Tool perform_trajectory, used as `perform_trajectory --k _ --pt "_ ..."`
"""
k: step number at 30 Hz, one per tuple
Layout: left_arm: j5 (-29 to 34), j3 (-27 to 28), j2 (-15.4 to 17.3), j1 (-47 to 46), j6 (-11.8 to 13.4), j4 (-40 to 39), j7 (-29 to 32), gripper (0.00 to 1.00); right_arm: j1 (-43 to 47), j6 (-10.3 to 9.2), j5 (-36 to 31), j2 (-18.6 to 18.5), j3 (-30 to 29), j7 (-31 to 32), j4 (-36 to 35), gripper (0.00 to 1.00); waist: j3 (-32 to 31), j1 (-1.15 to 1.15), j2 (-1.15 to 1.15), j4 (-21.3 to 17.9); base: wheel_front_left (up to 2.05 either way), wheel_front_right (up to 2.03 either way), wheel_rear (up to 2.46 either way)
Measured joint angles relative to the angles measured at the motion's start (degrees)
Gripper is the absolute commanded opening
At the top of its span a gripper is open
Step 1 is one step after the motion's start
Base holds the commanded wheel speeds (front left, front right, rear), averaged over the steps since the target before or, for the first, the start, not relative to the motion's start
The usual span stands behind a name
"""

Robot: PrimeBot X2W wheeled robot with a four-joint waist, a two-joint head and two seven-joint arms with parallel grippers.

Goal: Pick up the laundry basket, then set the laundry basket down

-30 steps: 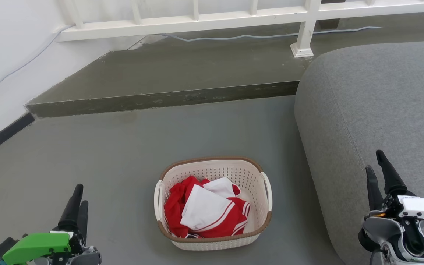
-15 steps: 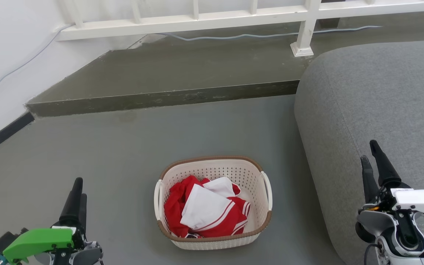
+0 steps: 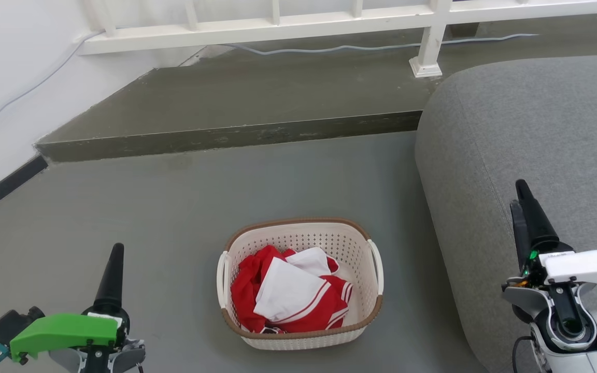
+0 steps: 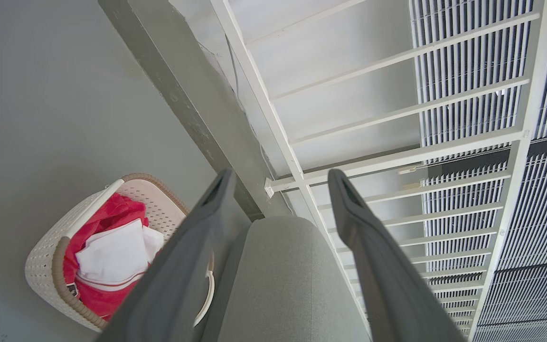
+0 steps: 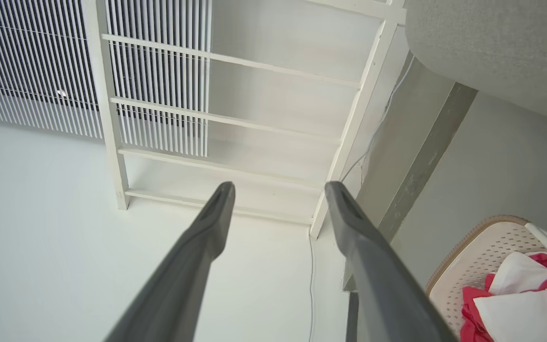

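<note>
Basket [image 3: 298,239] of clothes [image 3: 288,295] sits on the floor [image 3: 174,207]; left claw [image 4: 278,178] and right claw [image 5: 278,187] both spread, gripping nothing.

In the head view's lower left, one finger of the left gripper [image 3: 116,254] hid the other, and the bottom edge cut its body. At lower right the same edge took the wrist of the right gripper [image 3: 519,196]. Red and white clothes [image 3: 288,295] covered the floor of the laundry basket [image 3: 298,339]; a dark item at their front was too small for me to tell. The right edge cropped the grey sofa [image 3: 537,129]. The right wrist view's lower right corner cut the basket; in the left wrist view a finger covered part of one handle
</note>
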Motion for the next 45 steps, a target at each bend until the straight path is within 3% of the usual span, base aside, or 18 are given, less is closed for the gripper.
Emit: perform_trajectory --k 13,25,45 --pt "12.07 -2.02 1.52 -0.9 0.07 -1.31 -2.48 1.0 -1.03 0.0 -10.5 -2.67 4.85 -3.2 -0.56 1.0 0.33 0.0 0.0 -0.1 0.0 0.0 0.0" --pt "26.32 -3.83 2.03 -1.93 2.5 -2.96 -4.81 1.0 -2.5 -0.09 -21.79 -4.37 8.65 -5.82 -0.58 1.0 1.1 0.0 0.0 -0.1 0.0 0.0 0.0" --pt "45.62 -6.76 1.72 -2.6 4.53 -5.1 -9.03 1.0 -5.75 -5.57 -43.32 -6.7 13.27 -9.82 -0.01 1.0 2.04 0.0 0.0 -0.25 0.0 0.0 0.0"
